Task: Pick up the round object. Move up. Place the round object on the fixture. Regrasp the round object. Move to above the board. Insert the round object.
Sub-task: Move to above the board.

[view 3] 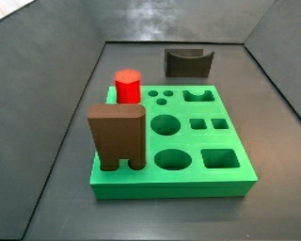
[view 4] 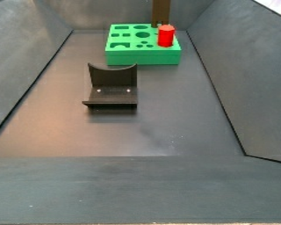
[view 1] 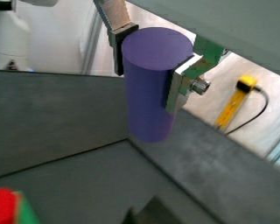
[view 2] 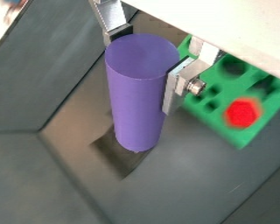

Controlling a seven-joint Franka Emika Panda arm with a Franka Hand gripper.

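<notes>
The claw [view 2: 140,54] pinched the round object [view 2: 140,92], a smooth matte purple cylinder, hanging lengthwise from the fingers [view 1: 185,77] above the grey floor [view 2: 60,166].

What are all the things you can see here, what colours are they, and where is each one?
round object: one, purple, held upright between the tool's fingers above the dark floor; seen in both wrist views only.
board: one, bright green, on the floor, with round, square and hexagonal holes in its top.
red peg: one, red, standing upright in the board near a far corner.
brown arch block: one, brown, standing upright on the board at a near corner.
fixture: one, dark brown-grey, on the floor apart from the board, nothing in its notch.
yellow cable: one, yellow, outside the bin in a wrist view.
tool: one, silver fingers, shut on the round object, out of both side views.
</notes>
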